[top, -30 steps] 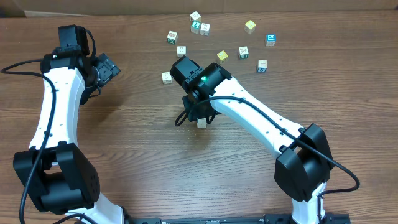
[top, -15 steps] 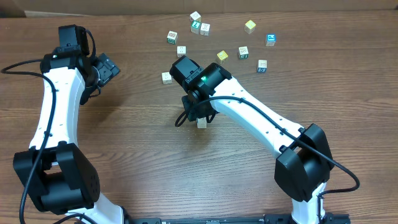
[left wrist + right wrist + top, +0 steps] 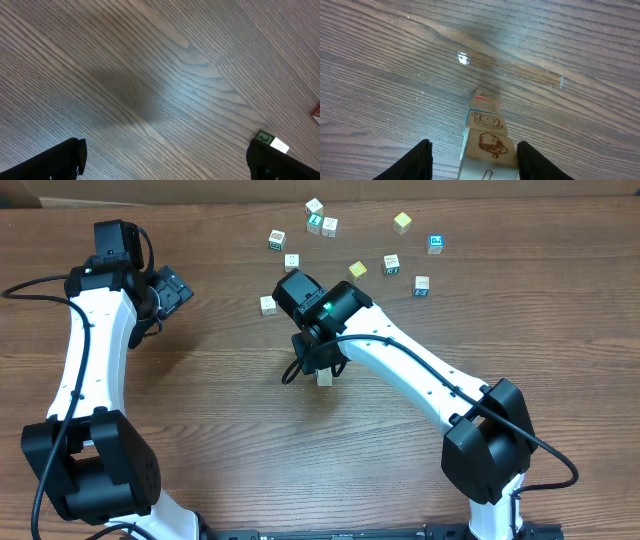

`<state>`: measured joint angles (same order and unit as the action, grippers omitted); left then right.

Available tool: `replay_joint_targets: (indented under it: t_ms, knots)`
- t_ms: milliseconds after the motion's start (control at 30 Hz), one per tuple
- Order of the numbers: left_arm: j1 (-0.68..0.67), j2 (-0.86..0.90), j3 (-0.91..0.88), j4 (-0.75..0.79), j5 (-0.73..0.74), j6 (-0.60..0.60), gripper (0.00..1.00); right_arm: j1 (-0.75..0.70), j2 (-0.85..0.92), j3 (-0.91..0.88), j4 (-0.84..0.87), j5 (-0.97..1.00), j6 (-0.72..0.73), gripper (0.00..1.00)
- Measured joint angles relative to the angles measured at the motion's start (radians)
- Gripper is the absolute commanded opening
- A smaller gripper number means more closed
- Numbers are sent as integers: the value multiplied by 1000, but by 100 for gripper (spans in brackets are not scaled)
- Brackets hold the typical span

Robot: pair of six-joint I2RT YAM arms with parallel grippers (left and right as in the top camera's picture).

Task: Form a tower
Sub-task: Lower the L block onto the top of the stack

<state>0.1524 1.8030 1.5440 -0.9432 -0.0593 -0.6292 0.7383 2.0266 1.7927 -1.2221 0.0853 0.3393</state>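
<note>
We see mostly the counter (image 3: 200, 440), a brown wood-grain top running to every edge of the overhead view, with a glossy patch of glare in the right wrist view. Of the room we get only a tan strip (image 3: 150, 190) along the far side. The left arm (image 3: 95, 350) stands off to its own side, and the right arm (image 3: 420, 380) reaches to mid-counter. The left hand (image 3: 172, 162) is spread wide over bare wood and holds nothing. The right hand (image 3: 475, 160) is spread around the top of the tower (image 3: 487, 125). Bare counter shows between one finger and the cube, and we cannot tell whether the other finger touches. The tower stands upright near the middle of the counter, one cube wide, with brown drawings, a blue edge and a red mark showing. Loose cubes (image 3: 330, 225) lie scattered beyond it, three of them close together, and a green-faced cube (image 3: 267, 139) lies near the left hand.
</note>
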Motion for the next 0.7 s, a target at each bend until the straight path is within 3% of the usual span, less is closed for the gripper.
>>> replay_joint_targets:
  t_ms: [300, 567, 700]
  knots:
    - [0, 0, 0, 0, 0, 0, 99, 0, 0, 0, 1, 0, -6, 52]
    - [0, 0, 0, 0, 0, 0, 100, 0, 0, 0, 19, 0, -10, 87]
    - [0, 0, 0, 0, 0, 0, 99, -2, 0, 0, 14, 0, 1, 91]
